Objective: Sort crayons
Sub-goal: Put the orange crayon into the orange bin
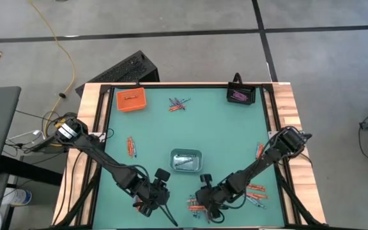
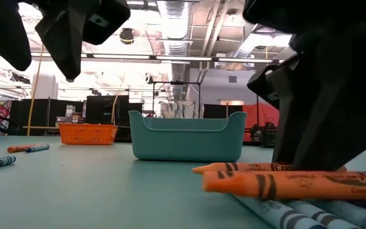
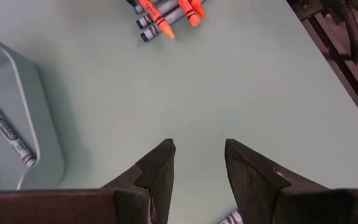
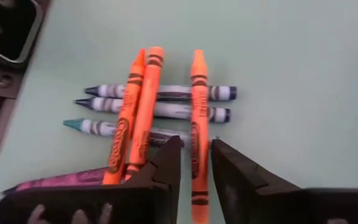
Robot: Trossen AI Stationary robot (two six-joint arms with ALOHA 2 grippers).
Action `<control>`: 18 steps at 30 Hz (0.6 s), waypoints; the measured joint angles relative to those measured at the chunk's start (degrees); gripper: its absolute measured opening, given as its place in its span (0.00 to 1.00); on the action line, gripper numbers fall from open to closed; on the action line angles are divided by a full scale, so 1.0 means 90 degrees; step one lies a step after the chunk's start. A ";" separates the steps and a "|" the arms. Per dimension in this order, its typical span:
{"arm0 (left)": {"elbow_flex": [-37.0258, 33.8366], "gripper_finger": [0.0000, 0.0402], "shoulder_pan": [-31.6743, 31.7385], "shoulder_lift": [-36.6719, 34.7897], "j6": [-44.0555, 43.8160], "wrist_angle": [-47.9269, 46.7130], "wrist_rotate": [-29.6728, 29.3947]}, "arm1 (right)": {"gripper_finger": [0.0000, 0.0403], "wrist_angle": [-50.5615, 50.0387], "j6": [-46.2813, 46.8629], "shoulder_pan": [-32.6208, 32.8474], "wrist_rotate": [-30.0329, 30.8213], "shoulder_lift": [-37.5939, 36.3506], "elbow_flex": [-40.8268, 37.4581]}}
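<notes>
Two orange wax crayons (image 2: 297,180) lie closest in the low view at lower right, with the right gripper (image 4: 196,154) down over that cluster, its dark fingers straddling a single orange crayon (image 4: 197,124) without clearly pinching it. Left gripper (image 3: 199,163) hovers at bottom centre of the high view, fingers apart on nothing; beyond sit a teal plastic tray (image 1: 186,160) holding grey-blue crayons (image 3: 8,134), then an orange tray (image 1: 130,99) and a black tray (image 1: 241,95) at the top
</notes>
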 joint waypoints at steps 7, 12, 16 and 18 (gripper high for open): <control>0.0000 0.33 0.0000 0.0000 0.0019 -0.0001 -0.0046 | 0.08 -0.0026 -0.0154 -0.0053 0.0061 -0.0007 -0.0002; 0.0000 0.33 0.0000 0.0000 0.0044 -0.0003 -0.0084 | 0.02 -0.0230 -0.0349 -0.0050 0.0084 -0.0015 0.0141; 0.0000 0.33 0.0000 0.0000 0.0076 -0.0003 -0.0115 | 0.01 -0.0791 -0.0515 -0.0048 0.0197 -0.0019 0.0467; 0.0000 0.33 0.0000 0.0000 0.0140 -0.0001 -0.0188 | 0.01 -0.1079 -0.0630 -0.0048 0.0261 -0.0019 0.0682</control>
